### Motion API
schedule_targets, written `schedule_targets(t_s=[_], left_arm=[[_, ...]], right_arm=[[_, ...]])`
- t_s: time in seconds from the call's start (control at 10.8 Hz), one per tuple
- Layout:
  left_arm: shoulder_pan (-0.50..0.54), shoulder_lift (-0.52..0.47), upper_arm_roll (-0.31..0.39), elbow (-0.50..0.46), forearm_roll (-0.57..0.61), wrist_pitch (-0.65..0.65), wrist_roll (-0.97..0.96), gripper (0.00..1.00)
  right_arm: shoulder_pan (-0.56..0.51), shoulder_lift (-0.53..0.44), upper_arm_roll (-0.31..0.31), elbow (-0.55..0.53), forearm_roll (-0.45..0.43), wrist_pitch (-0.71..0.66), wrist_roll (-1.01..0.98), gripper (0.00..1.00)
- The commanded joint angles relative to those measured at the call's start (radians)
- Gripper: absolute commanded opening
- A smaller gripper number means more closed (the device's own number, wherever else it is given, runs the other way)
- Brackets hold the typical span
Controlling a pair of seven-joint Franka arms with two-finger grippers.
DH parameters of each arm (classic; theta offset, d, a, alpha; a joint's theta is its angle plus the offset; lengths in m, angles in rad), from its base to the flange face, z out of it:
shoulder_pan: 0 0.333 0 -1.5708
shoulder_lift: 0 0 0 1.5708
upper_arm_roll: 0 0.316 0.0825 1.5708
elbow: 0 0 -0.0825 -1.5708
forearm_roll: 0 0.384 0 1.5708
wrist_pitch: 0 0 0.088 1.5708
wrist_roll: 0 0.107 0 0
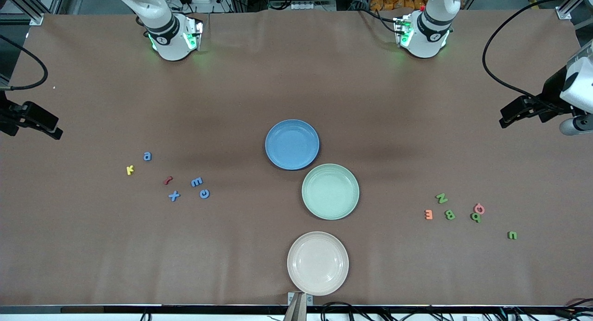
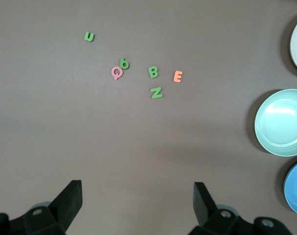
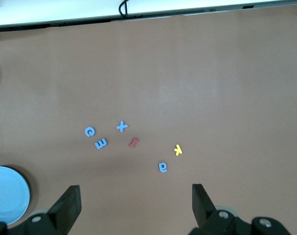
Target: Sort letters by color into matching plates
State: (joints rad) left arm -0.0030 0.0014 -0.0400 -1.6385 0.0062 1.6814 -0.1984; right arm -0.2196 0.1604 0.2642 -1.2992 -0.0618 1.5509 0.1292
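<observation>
Beige plate empty; letters well apart from right claw.

Scattered letters — plates beside

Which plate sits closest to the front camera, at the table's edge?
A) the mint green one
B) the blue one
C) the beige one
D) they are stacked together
C: the beige plate lies lowest in the front view, with the green plate and the blue plate farther up the table.
</observation>
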Motion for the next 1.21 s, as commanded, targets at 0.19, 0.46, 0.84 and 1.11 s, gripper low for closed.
schedule_targets(t_s=[0.19, 0.46, 0.84, 1.11], left_arm=[[0.055, 0.022, -0.004, -0.192, -0.017, 0.159, 0.021, 1.00], [0.058, 0.104, -0.004, -0.242, 0.012, 0.259, 0.022, 1.00], [0.095, 0.384, -0.001, -0.071, 0.153, 0.324, 0.028, 1.00], [0.119, 0.541, 0.003, 0.054, 0.178, 0.339, 0.028, 1.00]], right_arm=[[-0.009, -0.036, 0.007, -0.051, 0.023, 0.005, -0.086, 1.00], [-0.007, -0.036, 0.007, -0.063, 0.025, 0.008, -0.108, 1.00], [-0.014, -0.033, 0.009, -0.066, 0.031, 0.029, -0.111, 1.00], [-0.014, -0.038, 0.009, -0.068, 0.033, 0.023, -0.111, 1.00]])
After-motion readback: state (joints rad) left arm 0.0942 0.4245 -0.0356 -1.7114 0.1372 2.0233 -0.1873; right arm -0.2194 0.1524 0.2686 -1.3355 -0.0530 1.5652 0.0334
